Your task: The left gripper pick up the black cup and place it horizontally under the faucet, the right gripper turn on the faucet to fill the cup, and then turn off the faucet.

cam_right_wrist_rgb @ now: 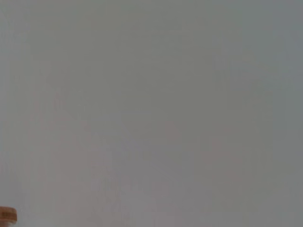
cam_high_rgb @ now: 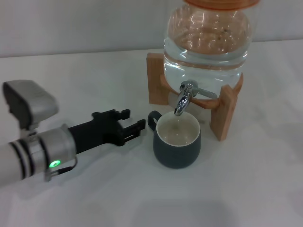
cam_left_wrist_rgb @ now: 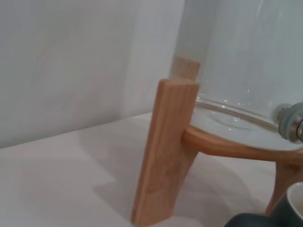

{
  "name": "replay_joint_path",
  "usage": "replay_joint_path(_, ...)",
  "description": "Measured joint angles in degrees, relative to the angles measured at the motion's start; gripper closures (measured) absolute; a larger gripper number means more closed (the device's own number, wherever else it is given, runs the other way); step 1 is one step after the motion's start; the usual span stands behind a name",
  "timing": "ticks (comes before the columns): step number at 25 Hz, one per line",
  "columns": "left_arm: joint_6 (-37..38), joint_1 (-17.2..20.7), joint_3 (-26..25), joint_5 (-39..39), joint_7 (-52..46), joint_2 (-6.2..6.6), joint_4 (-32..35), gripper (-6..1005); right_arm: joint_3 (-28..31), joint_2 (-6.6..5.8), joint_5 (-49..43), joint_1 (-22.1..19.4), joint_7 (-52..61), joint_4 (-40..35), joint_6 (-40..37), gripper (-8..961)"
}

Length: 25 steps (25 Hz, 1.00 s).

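My left gripper sat open and empty just left of the black cup, which stood upright under the faucet. Pulling back carelessly, I judged, could clip its handle and shift it.

shiny chrome faucet, matt dark cup, smooth wooden stand, clear glass jar

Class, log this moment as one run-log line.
cup: upright under faucet | left hand: open beside handle | right hand: unseen
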Motion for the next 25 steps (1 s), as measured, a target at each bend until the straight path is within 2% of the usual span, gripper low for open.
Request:
replay_joint_path(3,-5.31,2.21,-4.98,3.41,0.05,0.56,0.16,428,-0.03,-0.34,-1.59,-0.79,0.94,-1.19,0.08,147)
replay_joint_path(6,-11.11,4.57,-11.17,6.94,0.54,0.9,0.23,428,-0.08,-0.54,-5.72,-2.08,4.72,-5.57,0.02,147)
replay_joint_path(11,-18.91,9.1,-23.08,10.69,2.62,1.25,0.22,429,-0.08,-0.69,-17.14,-3.97,16.86,-18.93,1.25,147)
replay_joint_path(15,-22.81,12.04,-32.48,11.0,4.09,1.31,0.17,430,-1.32,0.0,-23.8,-3.75,25.81,-28.54,4.81,147)
replay_joint_path(21,-25.43,15.07,-46.28,11.05,5.24,0.86,-0.16,431,-15.05,0.13,-25.87,-2.61,35.39,-39.23,5.53,147)
replay_joint_path(25,-25.53,16.22,-51.89,11.06,5.28,0.84,-0.25,432,-21.58,0.22,-25.88,-1.56,39.34,-42.86,4.43,147)
